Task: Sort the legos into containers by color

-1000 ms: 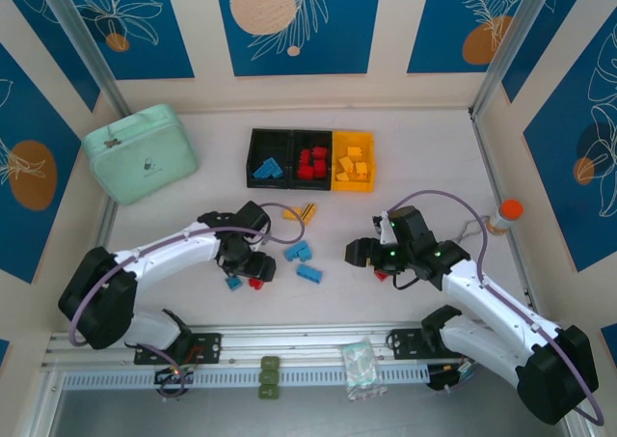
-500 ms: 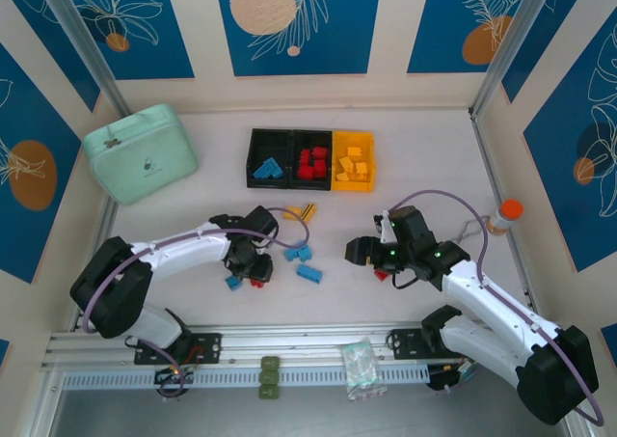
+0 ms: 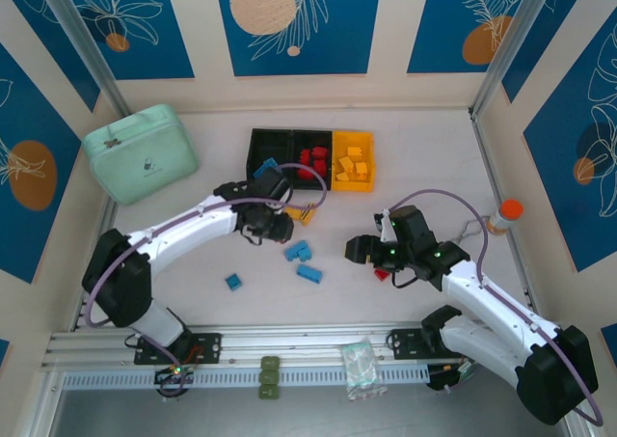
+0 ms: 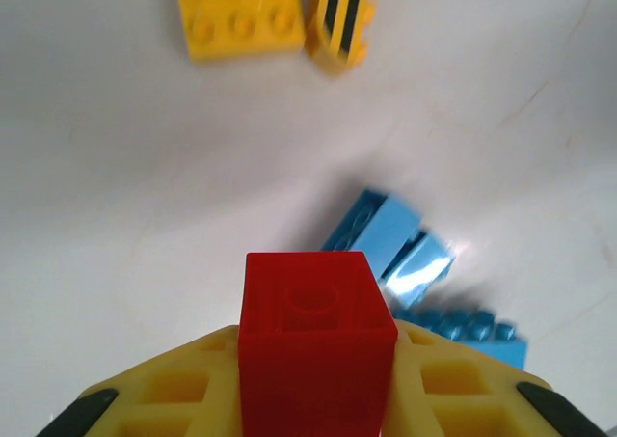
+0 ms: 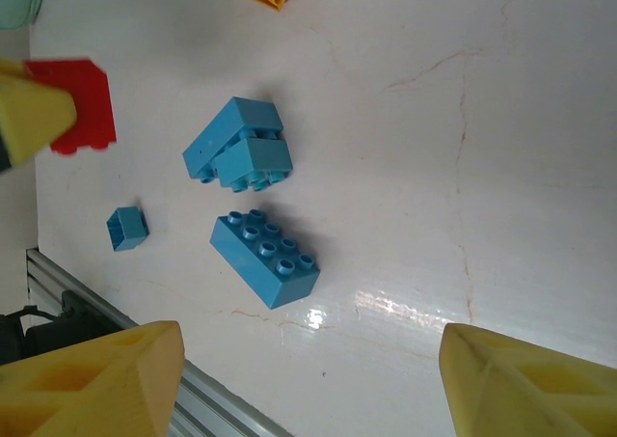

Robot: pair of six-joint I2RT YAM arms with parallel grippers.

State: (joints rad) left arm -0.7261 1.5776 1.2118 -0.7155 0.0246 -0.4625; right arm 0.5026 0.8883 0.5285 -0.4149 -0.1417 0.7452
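Left end effector is grasping a red lego just nearside of the containers, toward the bench's far edge. Their red-filled middle bin is lying beyond it, slightly right. Right end effector is hanging released.

R gripper spread wide over white table w/ big blue brick, blue cluster, small blue cube, red brick at left edge.
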